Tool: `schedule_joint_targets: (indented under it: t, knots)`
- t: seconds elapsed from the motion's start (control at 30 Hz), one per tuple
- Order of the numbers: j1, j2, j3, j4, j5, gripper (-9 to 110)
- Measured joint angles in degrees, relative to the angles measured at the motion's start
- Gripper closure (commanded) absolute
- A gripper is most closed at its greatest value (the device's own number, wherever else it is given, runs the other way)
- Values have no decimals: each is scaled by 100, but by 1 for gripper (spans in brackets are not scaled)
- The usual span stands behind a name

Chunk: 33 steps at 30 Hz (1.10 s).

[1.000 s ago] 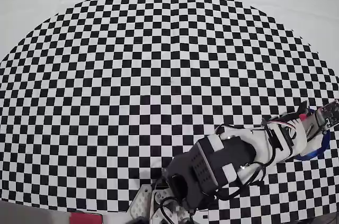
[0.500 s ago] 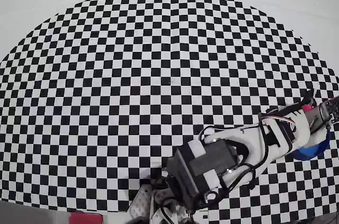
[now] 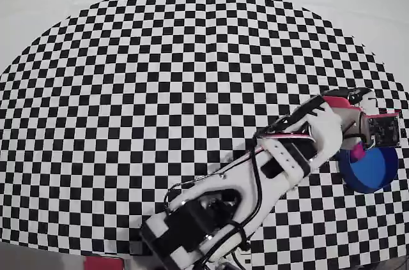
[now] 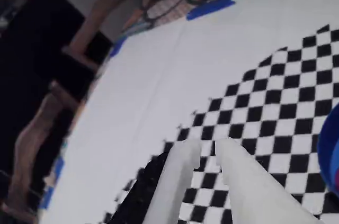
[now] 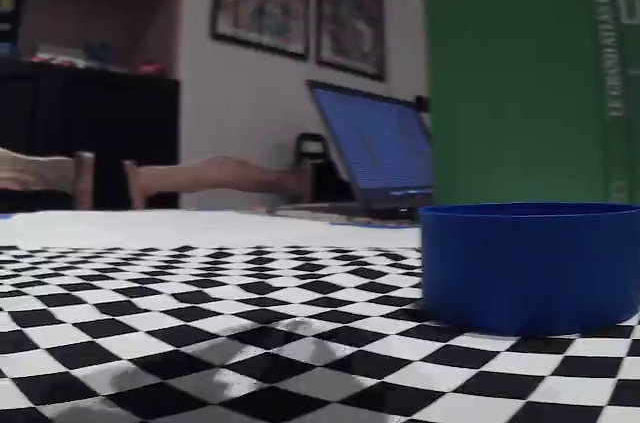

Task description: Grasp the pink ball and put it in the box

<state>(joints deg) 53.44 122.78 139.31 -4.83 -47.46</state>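
The box (image 3: pixel 370 171) is a round blue container at the right edge of the overhead view, low in the frame, and the arm's head covers its upper left part. A small pink shape (image 3: pixel 358 151) sits at its rim under the head; I cannot tell if it is the pink ball or a pink part of the arm. In the fixed view the box (image 5: pixel 530 263) stands at the right, seen from the side, so its inside is hidden. In the wrist view only a blue curved piece of it (image 4: pixel 331 155) shows at the right edge.

The gripper (image 4: pixel 207 150) has its two white fingers with a narrow gap between them and nothing in this gap; the jaws are slightly apart.

The surface is a black and white checkered mat (image 3: pixel 160 91) with a rounded border, lying on a white table (image 3: pixel 51 2).

The fixed view shows the room: a laptop (image 5: pixel 375 148) with a lit screen, framed pictures (image 5: pixel 300 3) on the wall and a green book (image 5: pixel 530 73) behind the box. The arm (image 3: pixel 255 180) appears whole only in the overhead view.
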Motion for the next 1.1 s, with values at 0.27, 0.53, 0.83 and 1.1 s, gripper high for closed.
schedule_joint_targets:
  t: [0.27,0.53,0.83,1.1]
  knots:
    - [-1178,2083,1011,615,1758,101]
    - [-2136,3771,2127,1204,2505,101]
    - [-3050,5687,3067,2417,2848,101]
    - [-3498,6240,3331,3357,3217,101]
